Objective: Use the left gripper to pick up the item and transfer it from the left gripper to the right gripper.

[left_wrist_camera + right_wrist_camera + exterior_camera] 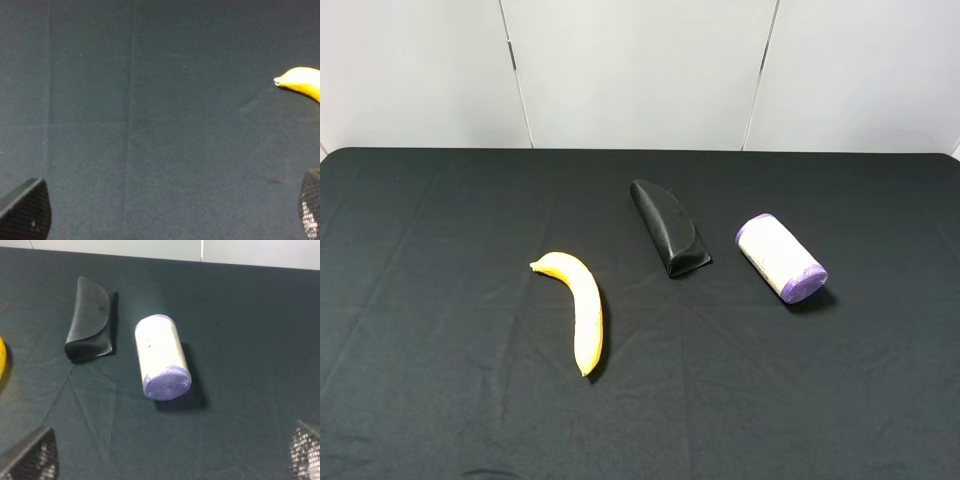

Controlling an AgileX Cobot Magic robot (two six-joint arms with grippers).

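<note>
The item, an off-white canister (780, 258) with purple rims, lies on its side on the black cloth at the right. It also shows in the right wrist view (161, 356), ahead of my right gripper (167, 455) and apart from it. The right gripper's two fingertips (30, 457) stand wide apart, open and empty. My left gripper (167, 215) is open and empty too, over bare cloth, with only its fingertips (25, 212) showing. The canister is out of the left wrist view. Neither arm shows in the exterior high view.
A yellow banana (578, 308) lies left of centre; its tip shows in the left wrist view (302, 81). A black glossy wedge-shaped case (668, 228) lies between the banana and the canister, and shows in the right wrist view (90, 320). White wall panels stand behind the table.
</note>
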